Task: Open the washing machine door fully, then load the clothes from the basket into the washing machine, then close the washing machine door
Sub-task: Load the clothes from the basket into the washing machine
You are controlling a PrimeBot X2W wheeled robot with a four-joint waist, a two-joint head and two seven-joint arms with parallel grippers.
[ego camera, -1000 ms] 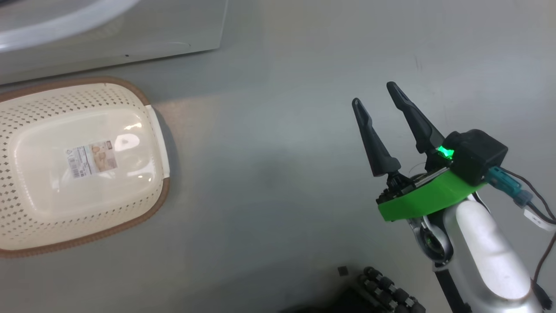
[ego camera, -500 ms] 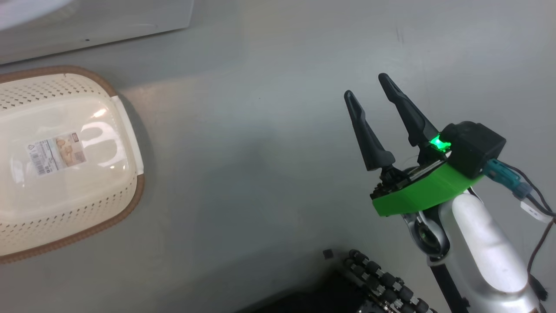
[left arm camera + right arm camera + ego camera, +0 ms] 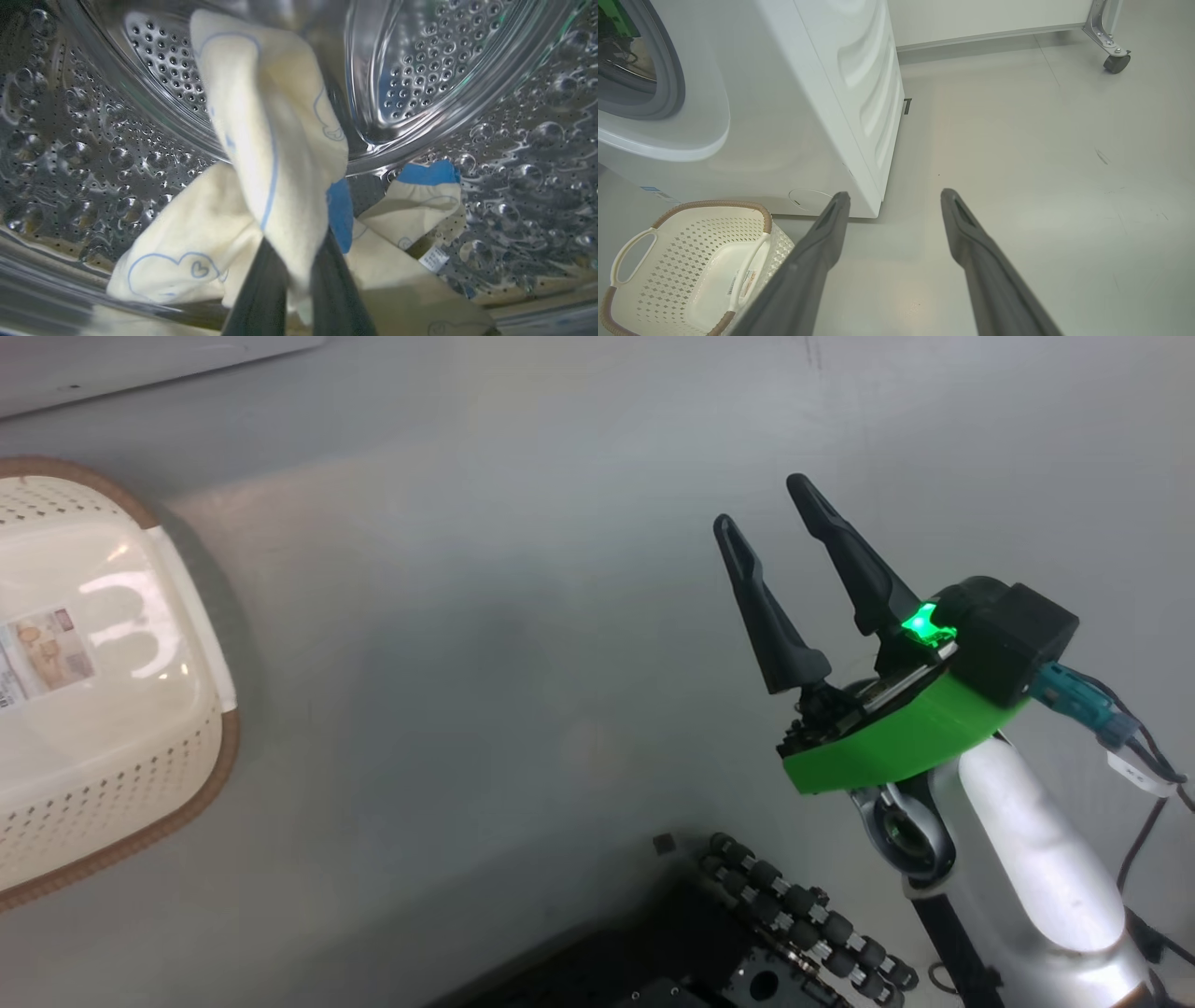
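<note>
- Reaches the left tool (image 3: 298, 261) into the perforated steel drum (image 3: 420, 70) of the washing machine (image 3: 784, 116), fingers drawn close together.
- Seems to pinch a fold of the clothes (image 3: 275, 140) between those fingers, with the tips lost under blurred cloth.
- Has more pale yellow, blue-trimmed cloth lying on the drum bottom, beside and beyond that tool.
- Holds the right tool (image 3: 761, 504) spread wide and empty above the grey floor (image 3: 513, 616), well apart from the basket (image 3: 112, 747).
- Shows the basket standing on the floor just before the machine's front, with a label (image 3: 47, 653) on its bottom.
</note>
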